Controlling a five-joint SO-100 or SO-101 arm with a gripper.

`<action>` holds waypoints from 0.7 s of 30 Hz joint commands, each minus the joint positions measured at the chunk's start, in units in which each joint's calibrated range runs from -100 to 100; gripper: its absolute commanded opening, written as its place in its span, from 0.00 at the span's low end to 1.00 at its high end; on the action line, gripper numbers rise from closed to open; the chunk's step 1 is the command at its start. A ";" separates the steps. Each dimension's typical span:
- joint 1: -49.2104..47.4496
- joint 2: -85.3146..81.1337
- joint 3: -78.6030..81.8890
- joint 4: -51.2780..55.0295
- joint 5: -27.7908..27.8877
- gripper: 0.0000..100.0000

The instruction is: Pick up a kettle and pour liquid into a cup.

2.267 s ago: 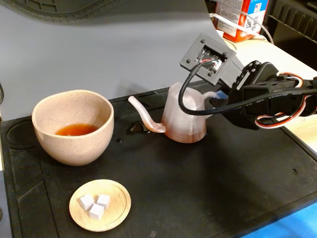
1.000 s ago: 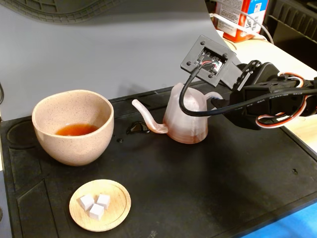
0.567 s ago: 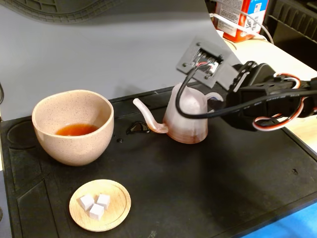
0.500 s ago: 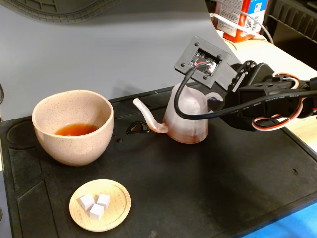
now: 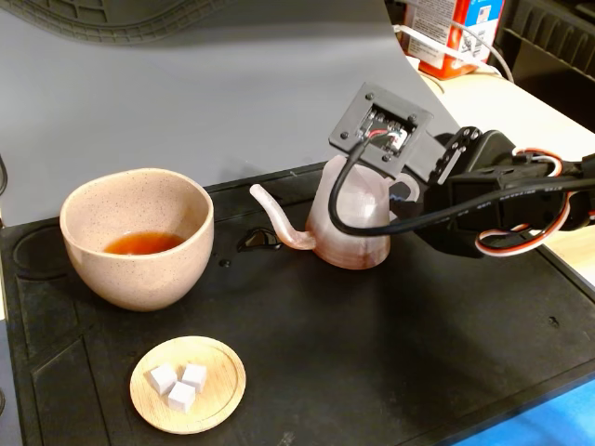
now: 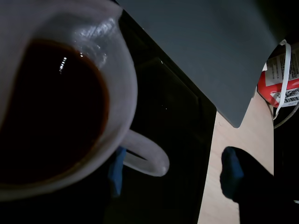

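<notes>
Kettle (image 5: 349,228) upright on dark surface (image 5: 418,353), centre-far, spout toward cup (image 5: 138,237) at left. Liquid (image 5: 142,243) already in cup; more visible in kettle, wrist view. Jaws apart, straddling loop handle (image 6: 147,156), not clamped. Either pour finished, or lift pending: undetermined.

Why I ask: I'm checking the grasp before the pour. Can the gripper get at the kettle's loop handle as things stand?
Probably yes. In the wrist view the gripper is open, its fingers either side of the kettle handle, nothing between. The fixed view shows the kettle upright on the mat, the cup well clear.
</notes>
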 commanded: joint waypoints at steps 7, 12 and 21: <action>0.33 -1.50 0.03 -0.20 -0.23 0.26; 0.63 -6.28 5.65 -0.12 -1.13 0.26; 1.01 -19.76 18.81 -0.12 -2.12 0.25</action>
